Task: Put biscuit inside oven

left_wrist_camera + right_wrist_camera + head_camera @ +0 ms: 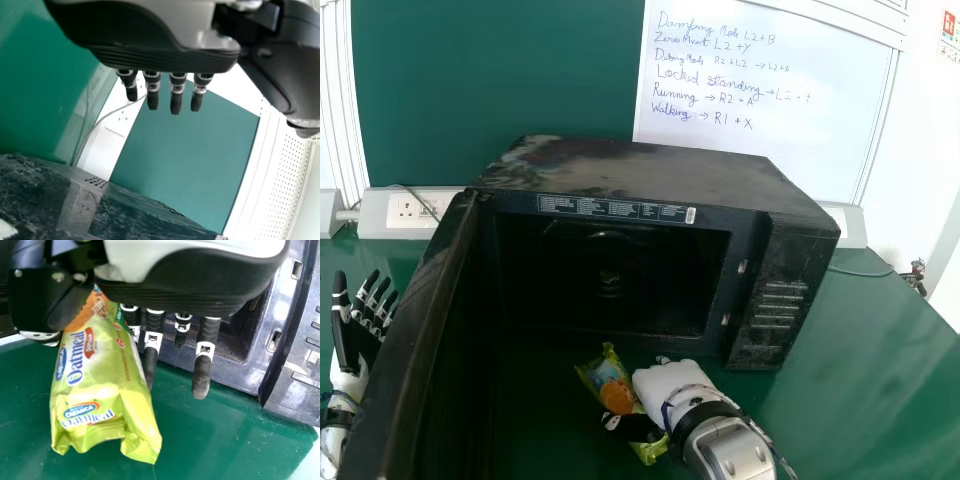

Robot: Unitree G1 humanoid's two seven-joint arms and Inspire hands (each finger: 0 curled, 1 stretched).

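Head view, at our far left, gives us the black-and-white left hand, fingers nearly straight, holding nothing; its forearm is cut off by the edge. Next we see the oven's open black door, running out of the bottom. Inside the boxy black microwave oven, the dark cavity is hard for us to make out. Just outside its opening is the shiny green biscuit packet, tilted, its middle partly covered; we cannot tell whether it touches the glossy green table. Its crinkled film carries an orange biscuit picture, and its end is crimped. The white-backed right hand pinches it with the thumb across, other fingers bent down at the knuckles. Farther right, we find a scuffed, slotted control panel.
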